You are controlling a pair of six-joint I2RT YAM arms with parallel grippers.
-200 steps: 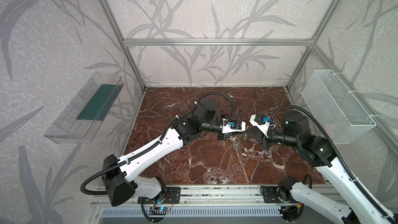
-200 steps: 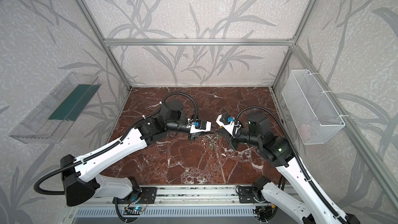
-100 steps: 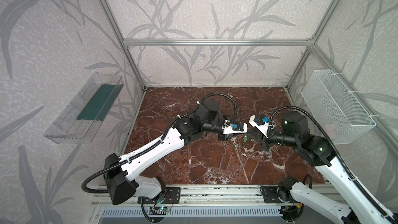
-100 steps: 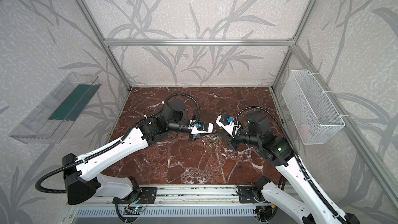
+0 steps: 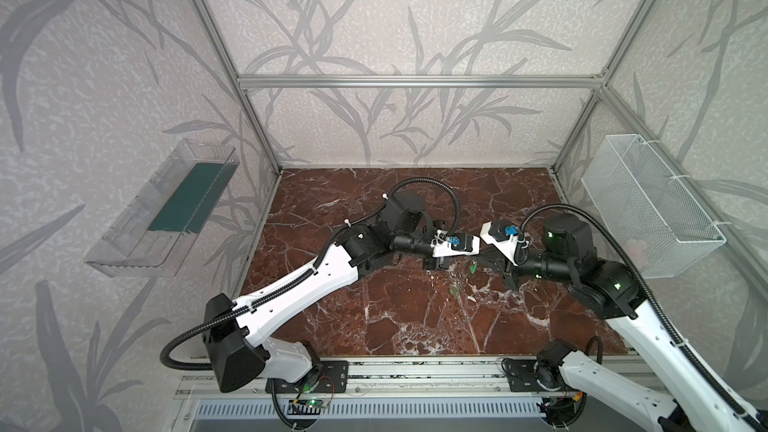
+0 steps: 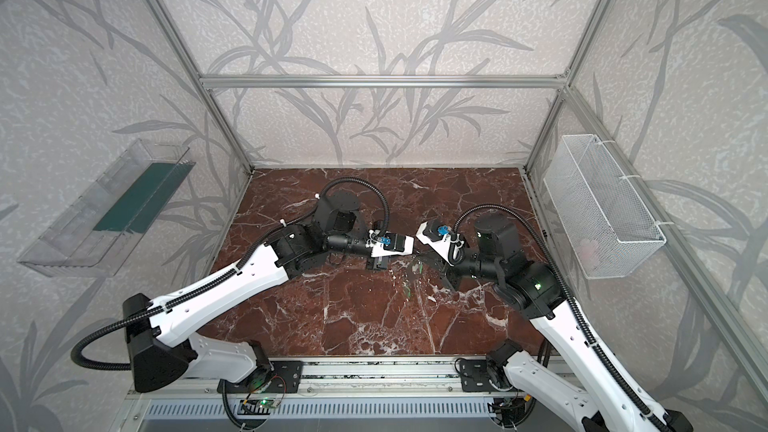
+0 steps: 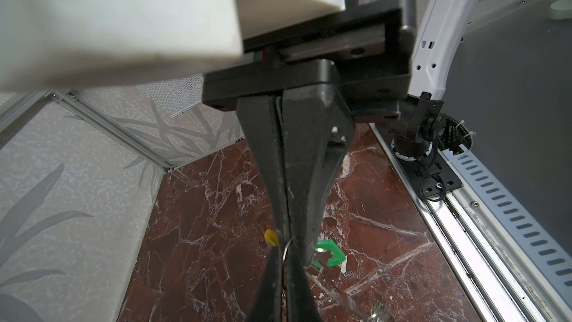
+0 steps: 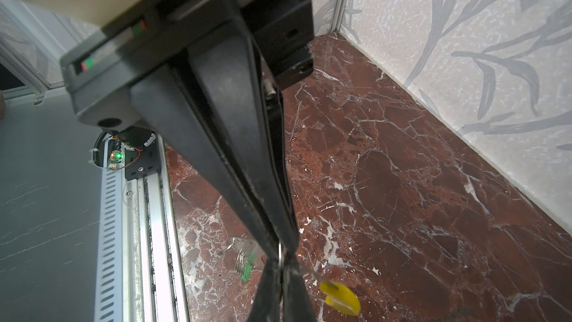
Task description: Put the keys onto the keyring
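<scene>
Closing over the last second, left gripper now pinches the keyring tip-to-tip with the clenched right gripper, above the table. One green key hangs beside it, threading uncertain; the second key lies below, untouched.

The thin grey metal ring is largely hidden between the closed tips of the left tool; the green plastic key cap is half covered; the silver metal key is blurred and cropped.

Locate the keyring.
In both wrist views the keyring is pinched between the left pincer and right pincer, over the table centre, a green key beside it.
</scene>
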